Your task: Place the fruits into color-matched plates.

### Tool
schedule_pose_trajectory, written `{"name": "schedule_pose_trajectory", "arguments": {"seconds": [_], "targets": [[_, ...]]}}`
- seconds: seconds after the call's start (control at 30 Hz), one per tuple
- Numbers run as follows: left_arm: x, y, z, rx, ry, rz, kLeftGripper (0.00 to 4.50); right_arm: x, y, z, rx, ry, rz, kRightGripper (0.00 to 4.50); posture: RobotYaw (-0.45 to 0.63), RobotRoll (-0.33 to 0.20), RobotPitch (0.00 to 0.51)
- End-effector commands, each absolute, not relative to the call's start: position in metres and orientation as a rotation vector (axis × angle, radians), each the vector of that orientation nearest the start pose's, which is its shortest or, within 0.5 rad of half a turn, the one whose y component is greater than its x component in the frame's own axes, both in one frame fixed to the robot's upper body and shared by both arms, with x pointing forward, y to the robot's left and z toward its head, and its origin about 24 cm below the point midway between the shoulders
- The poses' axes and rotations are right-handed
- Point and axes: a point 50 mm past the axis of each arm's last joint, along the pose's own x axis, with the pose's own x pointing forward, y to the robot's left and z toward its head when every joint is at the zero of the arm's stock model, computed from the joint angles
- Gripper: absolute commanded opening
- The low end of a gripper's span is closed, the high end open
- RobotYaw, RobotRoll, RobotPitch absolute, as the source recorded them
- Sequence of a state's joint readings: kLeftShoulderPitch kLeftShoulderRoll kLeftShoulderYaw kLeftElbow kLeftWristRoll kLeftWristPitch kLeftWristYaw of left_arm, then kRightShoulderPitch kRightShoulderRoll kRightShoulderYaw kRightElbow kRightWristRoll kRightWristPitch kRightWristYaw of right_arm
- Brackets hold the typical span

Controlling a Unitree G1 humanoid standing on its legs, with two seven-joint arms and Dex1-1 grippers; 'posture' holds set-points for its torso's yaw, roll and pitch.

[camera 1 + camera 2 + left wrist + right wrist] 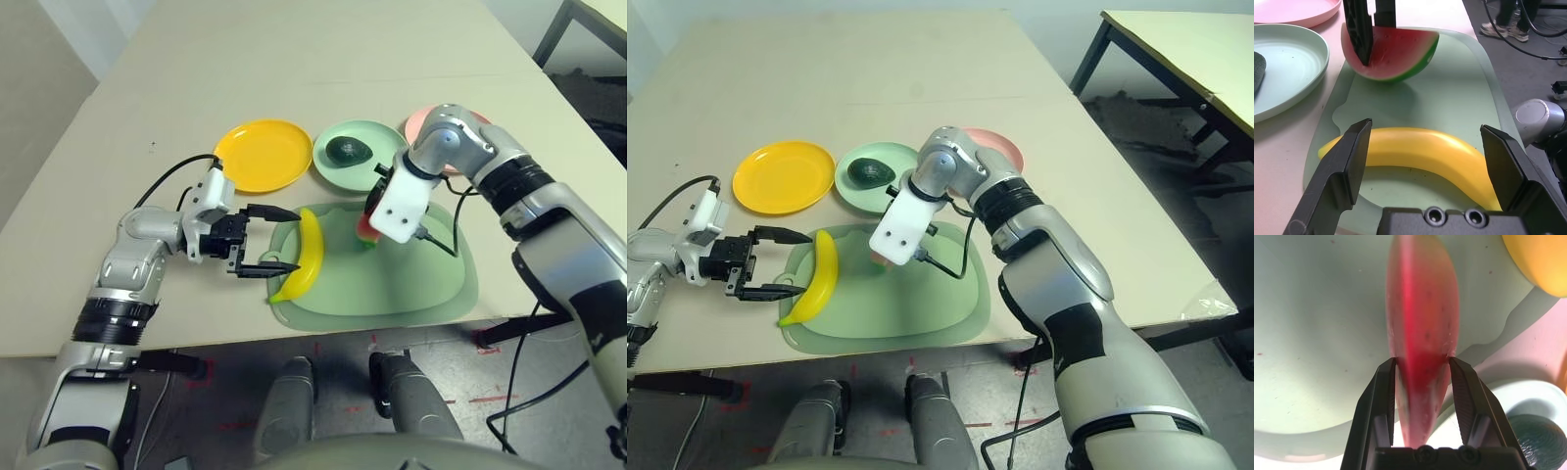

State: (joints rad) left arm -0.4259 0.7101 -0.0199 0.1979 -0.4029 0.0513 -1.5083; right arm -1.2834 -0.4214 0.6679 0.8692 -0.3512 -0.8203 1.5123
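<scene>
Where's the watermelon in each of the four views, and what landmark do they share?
Left eye: right of centre, below the right tool.
Right eye: centre-left, mostly hidden, a sliver of watermelon.
Left wrist: upper left of centre.
Right wrist: centre, between the fingers.
Shared landmark: the green mat.

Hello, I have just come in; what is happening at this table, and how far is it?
The robot is sorting toy fruits onto plates of matching color. Its right hand grips the watermelon over the mat. Its left hand is open beside the banana, which lies on the mat. The avocado is on the green plate. The yellow plate is empty.
</scene>
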Motion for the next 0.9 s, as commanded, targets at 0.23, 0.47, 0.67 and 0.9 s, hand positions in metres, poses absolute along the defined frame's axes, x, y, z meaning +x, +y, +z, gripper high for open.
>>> {"name": "schedule_pose_trajectory", "arguments": {"seconds": [0.23,0.47,0.67,0.9], "targets": [[0.281,0.219,0.141,0.37,0.065,-1.465,4.5,0.346,-0.087,0.216,-1.786,0.08,1.801,1.69,0.03,0.0,0.191],[0.283,0.219,0.14,0.373,0.063,-1.477,4.5,0.344,-0.094,0.224,-1.744,0.109,1.768,1.69,0.02,0.0,0.186],[0.284,0.219,0.142,0.38,0.058,-1.482,4.5,0.341,-0.095,0.221,-1.732,0.137,1.778,1.69,0.02,0.0,0.186],[0.284,0.219,0.142,0.383,0.059,-1.48,4.5,0.343,-0.091,0.216,-1.705,0.158,1.759,3.35,0.03,0.0,0.183]]}}
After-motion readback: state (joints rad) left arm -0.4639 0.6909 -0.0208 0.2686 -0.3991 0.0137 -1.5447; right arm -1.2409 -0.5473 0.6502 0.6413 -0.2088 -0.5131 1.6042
